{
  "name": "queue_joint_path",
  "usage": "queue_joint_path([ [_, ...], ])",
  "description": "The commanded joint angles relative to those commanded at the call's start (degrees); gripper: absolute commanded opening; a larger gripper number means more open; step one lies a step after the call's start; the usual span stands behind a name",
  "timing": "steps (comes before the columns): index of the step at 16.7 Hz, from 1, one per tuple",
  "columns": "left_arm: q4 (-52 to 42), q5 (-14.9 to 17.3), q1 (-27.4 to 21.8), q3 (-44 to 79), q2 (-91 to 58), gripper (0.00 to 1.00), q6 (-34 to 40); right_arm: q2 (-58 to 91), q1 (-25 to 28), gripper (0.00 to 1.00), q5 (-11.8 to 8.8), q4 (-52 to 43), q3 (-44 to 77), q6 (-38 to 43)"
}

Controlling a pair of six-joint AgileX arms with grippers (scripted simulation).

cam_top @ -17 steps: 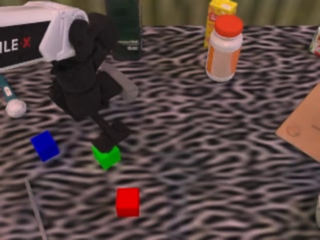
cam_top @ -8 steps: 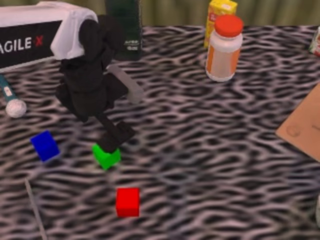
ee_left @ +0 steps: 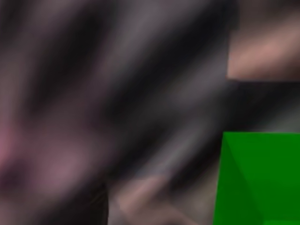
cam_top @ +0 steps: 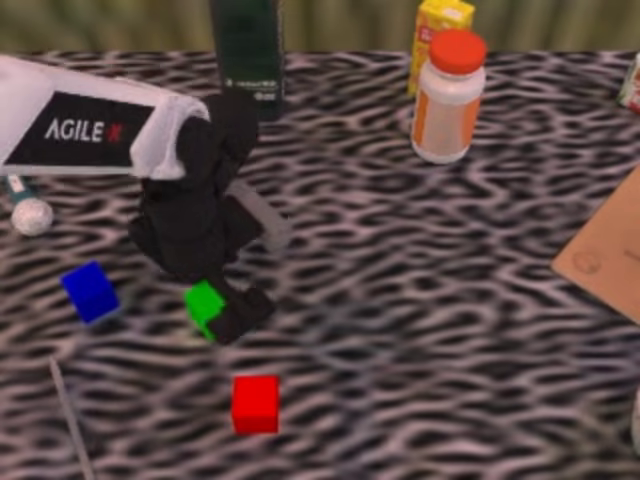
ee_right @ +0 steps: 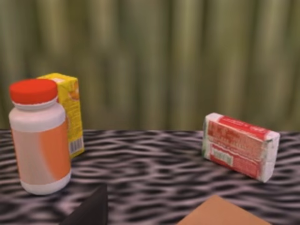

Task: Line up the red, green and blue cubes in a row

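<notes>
The left gripper (cam_top: 228,308) is down low at the green cube (cam_top: 204,300), on the left half of the table (cam_top: 420,300). Its black fingers (cam_top: 243,308) sit right beside the cube, on the side toward the table's right edge, and cover part of it. I cannot tell how far apart the fingers are, or if they squeeze the cube. In the left wrist view the green cube (ee_left: 260,180) fills one corner and everything else is a blur.

The left arm (cam_top: 95,128) comes in from the table's left edge. It is white with a black label, and its dark end hides the table behind the green cube.

At the far edge stand a dark green box (cam_top: 247,55), a white bottle (cam_top: 448,95) with an orange cap, and a yellow carton (cam_top: 436,30) just behind the bottle. A brown board (cam_top: 608,255) lies at the right edge, cut off. A red and white pack (ee_right: 240,145) lies near the far right corner.

The blue cube (cam_top: 90,291) sits near the left edge, apart from the green one. The red cube (cam_top: 256,403) sits close to the near edge, apart from both.

The right gripper is out of the top view.
</notes>
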State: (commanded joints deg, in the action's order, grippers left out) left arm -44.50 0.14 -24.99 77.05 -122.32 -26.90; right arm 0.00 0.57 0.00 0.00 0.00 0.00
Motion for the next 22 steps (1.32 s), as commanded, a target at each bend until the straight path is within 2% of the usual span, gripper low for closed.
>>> queue_joint_path([
  [5,1.4,0.0,0.0,-0.9,-0.8,1.00,0.0,0.0,0.0,1.00,0.0,0.0,0.0,0.0],
  [18,1.4,0.0,0.0,-0.9,-0.8,0.02,0.0,0.0,0.0,1.00,0.0,0.0,0.0,0.0],
  [22,1.4,0.0,0.0,-0.9,-0.8,0.00,0.0,0.0,0.0,1.00,0.0,0.0,0.0,0.0],
])
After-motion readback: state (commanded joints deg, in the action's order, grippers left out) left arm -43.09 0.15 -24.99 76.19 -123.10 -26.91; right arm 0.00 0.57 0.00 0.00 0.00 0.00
